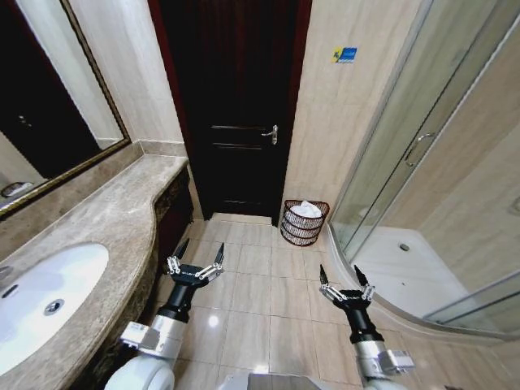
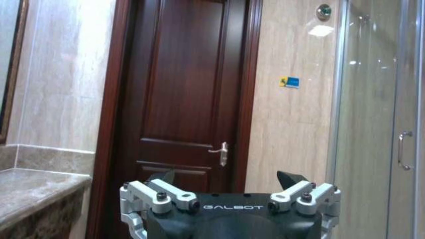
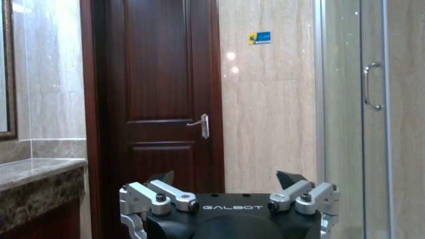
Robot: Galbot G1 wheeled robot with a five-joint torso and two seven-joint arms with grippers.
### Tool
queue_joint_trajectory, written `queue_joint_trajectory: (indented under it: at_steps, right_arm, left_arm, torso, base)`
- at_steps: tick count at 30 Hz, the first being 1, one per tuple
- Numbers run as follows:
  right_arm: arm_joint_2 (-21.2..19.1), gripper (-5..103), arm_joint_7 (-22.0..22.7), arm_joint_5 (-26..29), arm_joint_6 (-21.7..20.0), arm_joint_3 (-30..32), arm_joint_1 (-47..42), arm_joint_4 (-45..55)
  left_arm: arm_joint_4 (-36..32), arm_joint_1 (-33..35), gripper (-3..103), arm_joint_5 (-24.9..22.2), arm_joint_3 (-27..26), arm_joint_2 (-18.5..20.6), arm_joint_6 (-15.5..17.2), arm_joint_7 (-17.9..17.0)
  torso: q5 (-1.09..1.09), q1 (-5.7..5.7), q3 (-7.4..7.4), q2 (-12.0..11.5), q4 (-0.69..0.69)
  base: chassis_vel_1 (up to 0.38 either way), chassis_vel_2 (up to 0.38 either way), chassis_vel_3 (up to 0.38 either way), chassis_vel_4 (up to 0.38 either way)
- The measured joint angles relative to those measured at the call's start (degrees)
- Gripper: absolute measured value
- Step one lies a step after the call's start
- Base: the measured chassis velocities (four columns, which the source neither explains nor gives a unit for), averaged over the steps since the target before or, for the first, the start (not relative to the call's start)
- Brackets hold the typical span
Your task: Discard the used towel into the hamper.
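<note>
White towel (image 1: 306, 209) sits in the hamper (image 1: 304, 223) by the door (image 1: 231, 106); left gripper (image 1: 200, 256) and right gripper (image 1: 343, 279) both spread wide, empty.

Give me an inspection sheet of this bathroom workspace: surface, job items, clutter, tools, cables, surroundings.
Surface: beige tiled floor, glossy, with light glare.
Job's things: hamper stands on the floor against the wall between the door and the shower; white towel lies inside it.
Clutter: nothing seen on the floor.
Grippers: left tool open, holding nothing, raised over the floor near the vanity; right tool open, holding nothing, raised beside the shower kerb.
Cables: nothing seen.
Surroundings: dark wooden door shut; marble vanity with white sink on the robot's left; mirror above it; glass shower enclosure on the right.
</note>
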Motion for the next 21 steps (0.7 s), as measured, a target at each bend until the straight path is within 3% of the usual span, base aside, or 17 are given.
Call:
queue_joint_trajectory:
  at_steps: [21]
  right_arm:
    - [0.0,100,0.0,0.0,0.0,0.0,0.0,0.0]
  left_arm:
    - [0.0,0.0,100,0.0,0.0,0.0,0.0,0.0]
  torso:
    - [0.0,0.0,0.0,0.0,-0.01]
  base:
    - [-0.02,-0.022,0.017,0.014]
